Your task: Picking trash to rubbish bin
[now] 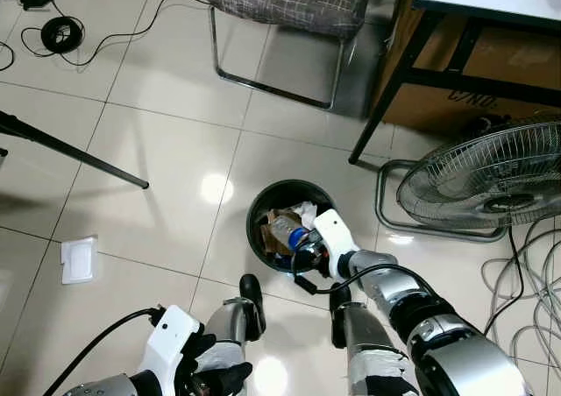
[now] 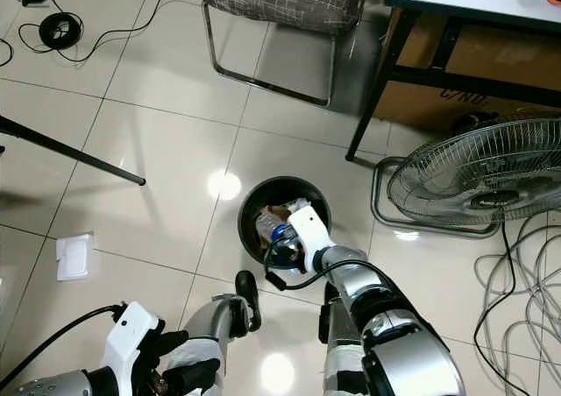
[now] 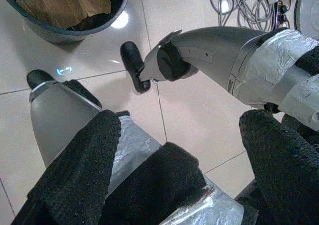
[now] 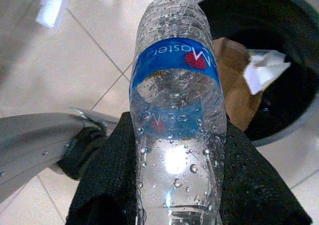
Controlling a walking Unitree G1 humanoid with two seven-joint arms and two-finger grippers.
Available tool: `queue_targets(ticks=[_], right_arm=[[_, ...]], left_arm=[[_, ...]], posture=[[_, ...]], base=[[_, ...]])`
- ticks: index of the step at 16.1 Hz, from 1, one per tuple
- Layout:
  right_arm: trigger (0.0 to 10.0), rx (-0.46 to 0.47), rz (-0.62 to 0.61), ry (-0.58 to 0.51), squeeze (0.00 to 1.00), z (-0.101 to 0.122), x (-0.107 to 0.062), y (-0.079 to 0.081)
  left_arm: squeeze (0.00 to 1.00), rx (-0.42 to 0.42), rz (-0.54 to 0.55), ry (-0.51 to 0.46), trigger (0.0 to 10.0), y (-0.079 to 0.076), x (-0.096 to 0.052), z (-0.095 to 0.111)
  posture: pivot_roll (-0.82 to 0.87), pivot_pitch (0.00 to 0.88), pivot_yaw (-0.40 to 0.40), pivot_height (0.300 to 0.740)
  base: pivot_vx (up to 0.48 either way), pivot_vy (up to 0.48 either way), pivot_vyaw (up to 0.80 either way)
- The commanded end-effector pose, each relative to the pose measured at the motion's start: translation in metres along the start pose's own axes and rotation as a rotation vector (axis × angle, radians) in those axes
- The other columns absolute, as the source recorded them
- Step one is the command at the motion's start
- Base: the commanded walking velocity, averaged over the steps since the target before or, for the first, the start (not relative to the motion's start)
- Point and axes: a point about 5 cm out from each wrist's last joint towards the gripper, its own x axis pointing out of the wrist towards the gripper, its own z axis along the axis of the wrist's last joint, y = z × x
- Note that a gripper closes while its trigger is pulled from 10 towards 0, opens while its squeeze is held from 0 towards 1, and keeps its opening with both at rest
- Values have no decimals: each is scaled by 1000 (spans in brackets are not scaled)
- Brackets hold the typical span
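A clear plastic water bottle (image 4: 177, 125) with a blue label lies between the black fingers (image 4: 102, 177) of my right gripper (image 1: 304, 254), which is shut on it. The bottle (image 1: 287, 232) hangs over the near edge of the round black rubbish bin (image 1: 254, 210), bottom end pointing into it. Inside the bin lie brown cardboard (image 4: 234, 80) and crumpled white paper (image 4: 264, 65). My left gripper (image 1: 215, 374) hangs low at my left side, above my leg. Its fingers (image 3: 75, 170) stand apart with nothing held.
A floor fan (image 1: 491, 181) and loose cables (image 1: 530, 278) lie right of the bin. A chair (image 1: 280, 10) and a black table leg (image 1: 386, 89) stand behind it. A tripod leg (image 1: 74, 153) and a white plate (image 1: 79, 258) are at the left. My feet (image 1: 252, 293) are just short of the bin.
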Motion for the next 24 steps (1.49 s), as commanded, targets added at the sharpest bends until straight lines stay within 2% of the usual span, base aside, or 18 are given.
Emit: queue_targets(ticks=[1,5,10,11,24], right_arm=[[10000,33,-17,34,0,-16,-1,2],[10000,28,-72,54,0,-27,-5,-6],[10000,50,-111,8,0,-22,-6,-10],[10000,59,-103,-1,992,-21,-5,-9],[10000,91,-96,-29,1000,-20,-6,-11]], left_arm=[[0,-23,-6,39,10000,-3,-3,-10],[0,-26,-15,39,10000,-7,-3,-11],[0,-26,-17,43,10000,-8,-3,-12],[0,-26,-17,43,10000,-8,-3,-12],[0,-26,-20,47,10000,-9,-2,-14]], posture=[[51,504,82,740],[56,511,81,740],[56,511,81,740],[57,512,84,740],[54,512,82,740]], base=[[0,0,0],[0,0,0],[0,0,0],[0,0,0],[0,0,0]])
